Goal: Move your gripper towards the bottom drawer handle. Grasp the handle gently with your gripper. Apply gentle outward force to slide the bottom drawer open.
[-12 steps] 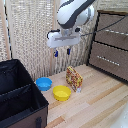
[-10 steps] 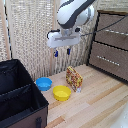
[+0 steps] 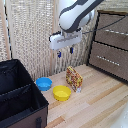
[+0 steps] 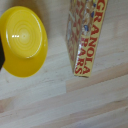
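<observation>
My gripper (image 3: 65, 52) hangs in the air at the tip of the glossy white arm, its two dark fingers (image 3: 58, 54) pointing down and apart, nothing between them. It is above the floor items and well off to the exterior view's left of the dark brown dresser. The bottom drawer (image 3: 120, 68) is the lower wide front at the exterior view's right, pushed in flush. Its thin silver bottom drawer handle (image 3: 107, 58) runs across the front, untouched. The wrist view shows the yellow bowl and the granola bars box on the floor below, no drawer.
A granola bars box (image 3: 74, 78) (image 4: 87, 35) stands on the light wood floor under the gripper, beside a yellow bowl (image 3: 62, 92) (image 4: 22, 40) and a blue bowl (image 3: 44, 83). A black fabric box (image 3: 17, 95) fills the exterior view's lower left. An upper drawer (image 3: 114, 29) sits above the bottom one.
</observation>
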